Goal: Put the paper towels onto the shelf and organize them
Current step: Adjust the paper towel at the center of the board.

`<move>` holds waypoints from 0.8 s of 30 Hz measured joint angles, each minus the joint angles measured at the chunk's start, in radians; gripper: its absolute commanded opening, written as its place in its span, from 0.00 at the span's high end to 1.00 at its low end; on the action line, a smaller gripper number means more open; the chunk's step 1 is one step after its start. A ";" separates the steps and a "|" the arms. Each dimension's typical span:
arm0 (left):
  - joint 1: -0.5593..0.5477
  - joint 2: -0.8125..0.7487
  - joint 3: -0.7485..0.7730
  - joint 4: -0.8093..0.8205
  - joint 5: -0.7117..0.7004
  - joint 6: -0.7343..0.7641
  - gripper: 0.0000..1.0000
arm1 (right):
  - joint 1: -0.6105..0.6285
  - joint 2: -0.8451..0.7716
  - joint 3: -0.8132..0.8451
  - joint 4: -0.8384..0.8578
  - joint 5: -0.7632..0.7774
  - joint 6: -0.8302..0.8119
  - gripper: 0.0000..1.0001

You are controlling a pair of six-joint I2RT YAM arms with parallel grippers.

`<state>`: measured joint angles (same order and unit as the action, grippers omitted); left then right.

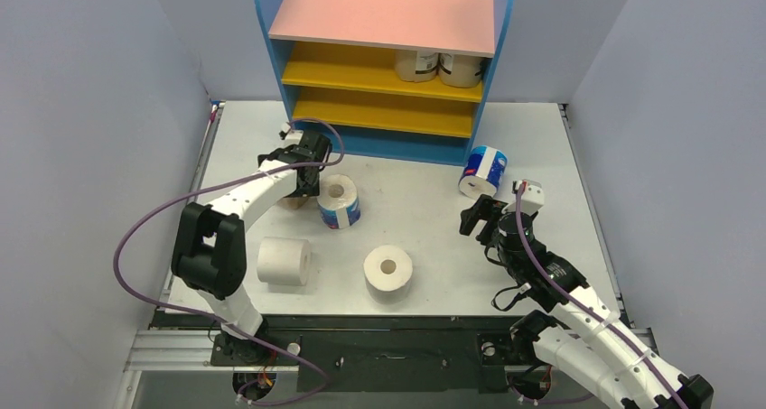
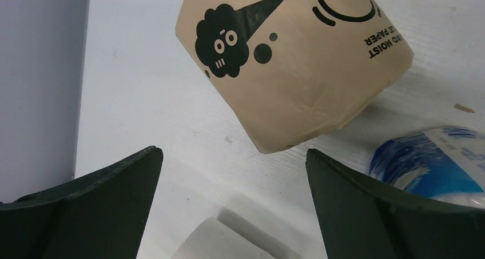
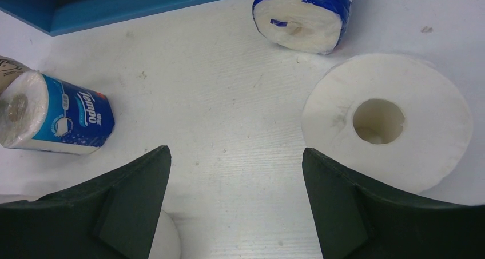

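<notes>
Left gripper (image 2: 231,153): jaws spread wide and empty. A tan roll (image 2: 297,70) lies tilted on the table (image 1: 415,210) just ahead of the fingertips. It sits outside the gap and touches neither finger. The wrap is kraft-tan with a black cartoon cloud face, black dots and black lettering. In the top view you mostly lose it under the gripper. It's at the far left of the table, near the left foot of the shelf (image 1: 388,16).

The Tempo roll (image 1: 339,203), in a blue-and-white wrapper, stands on end with its core up, just right of that tan roll.

Right gripper (image 3: 235,151): also open, holding nothing. A second blue-and-white roll (image 1: 482,170) lies on its side on the far side of it, apart from the fingertips and close to the right corner of the shelf's blue base. A plain white roll on end (image 3: 386,122), hollow core up, sits just ahead and right of the right-hand finger. You only see it in the wrist view.

There are two more plain white ones toward the near edge. A white roll on its side (image 1: 284,260) is at the left, and an upright white roll (image 1: 388,272) is in the middle. Both are well apart from either gripper.

The shelved tan rolls (image 1: 417,64) are two side by side at the right end of the upper yellow board, upright with dark labels.
</notes>
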<state>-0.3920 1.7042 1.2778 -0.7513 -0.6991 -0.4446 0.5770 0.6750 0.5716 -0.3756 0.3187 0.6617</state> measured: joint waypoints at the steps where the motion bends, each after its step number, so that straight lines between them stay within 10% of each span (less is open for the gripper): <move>1: 0.000 0.003 0.004 -0.003 -0.008 0.008 0.04 | 0.000 0.000 0.000 0.000 0.002 -0.001 0.20; 24: -0.068 0.118 0.076 -0.001 -0.063 0.188 0.04 | 0.000 0.000 0.000 0.000 0.018 -0.019 0.20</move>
<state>-0.4595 1.8225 1.3537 -0.7525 -0.7616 -0.2562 0.5770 0.6750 0.5716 -0.3756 0.3363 0.6430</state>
